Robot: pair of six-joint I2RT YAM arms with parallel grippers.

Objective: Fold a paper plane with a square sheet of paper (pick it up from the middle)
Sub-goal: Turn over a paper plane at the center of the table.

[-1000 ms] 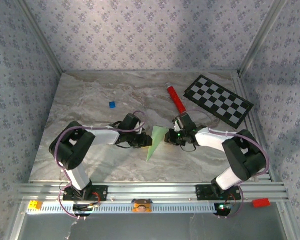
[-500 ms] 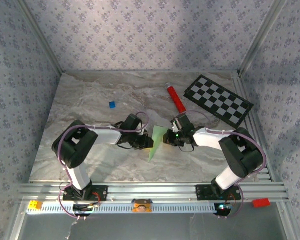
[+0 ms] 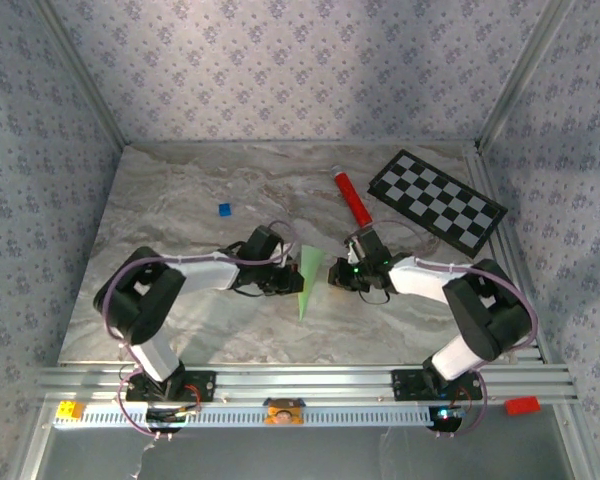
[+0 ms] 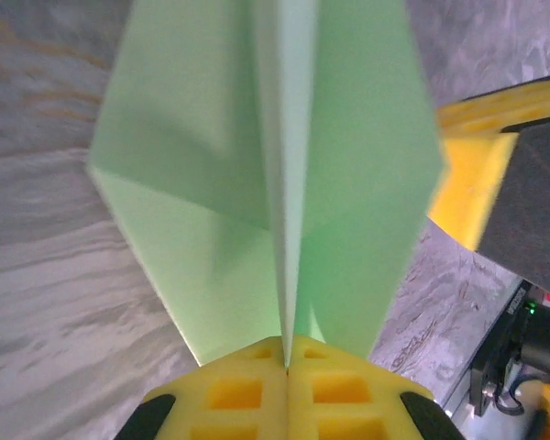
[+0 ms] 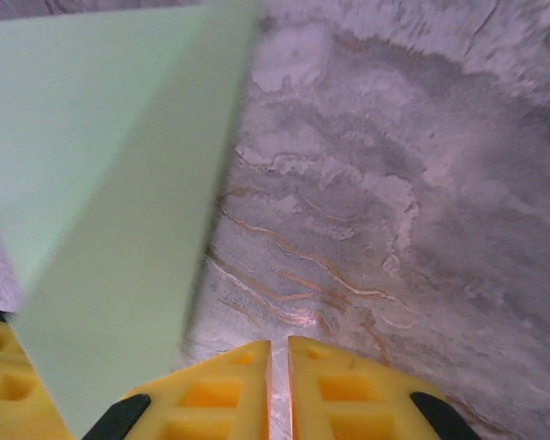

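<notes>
Overhead, the paper plane (image 3: 307,283) sits mid-table (image 3: 180,210) between both wrists, tip pointing to the near edge; whether it touches the marble is unclear. The left gripper (image 4: 287,362) pinches its centre crease, the far end cut off. The right gripper (image 5: 279,353) is closed to a slit on nothing, the paper blurred beside it

Top camera looks down from behind; both close wrist cameras share the paper plane (image 3: 307,280).
</notes>
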